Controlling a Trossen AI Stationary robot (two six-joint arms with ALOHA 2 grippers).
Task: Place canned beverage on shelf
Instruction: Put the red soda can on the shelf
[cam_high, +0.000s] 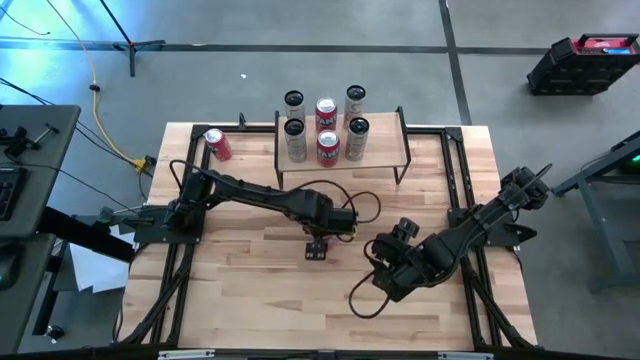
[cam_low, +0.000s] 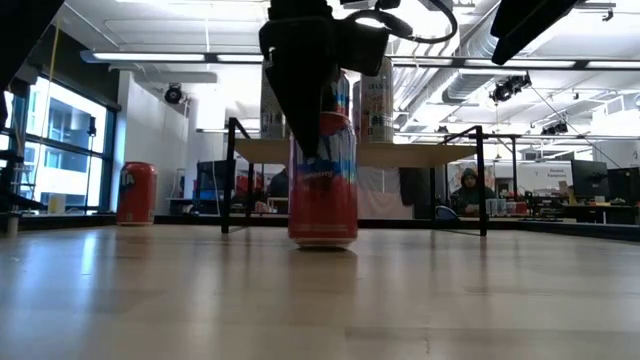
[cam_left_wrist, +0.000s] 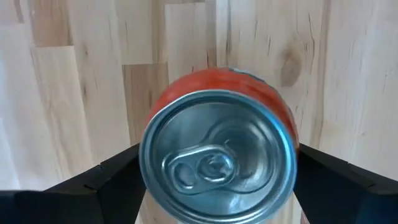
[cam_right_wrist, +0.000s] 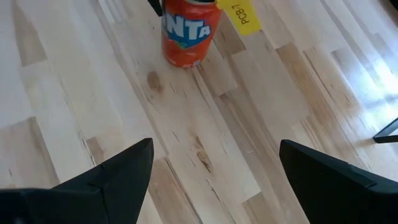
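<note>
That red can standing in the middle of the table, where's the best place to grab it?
Around its round side wall, coming down from above. The red can stands upright on the table, and the left hand already straddles it that way, one finger on each side.

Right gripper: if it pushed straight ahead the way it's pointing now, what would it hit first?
Probably the orange can standing under the left gripper. The right gripper is open, and only bare table lies between; its aim may pass slightly beside the can.

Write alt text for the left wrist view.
Looking straight down on the silver top of a red can standing on the light wooden table, with the left claw around it, one dark finger on each side. The pull tab is unopened.
</note>
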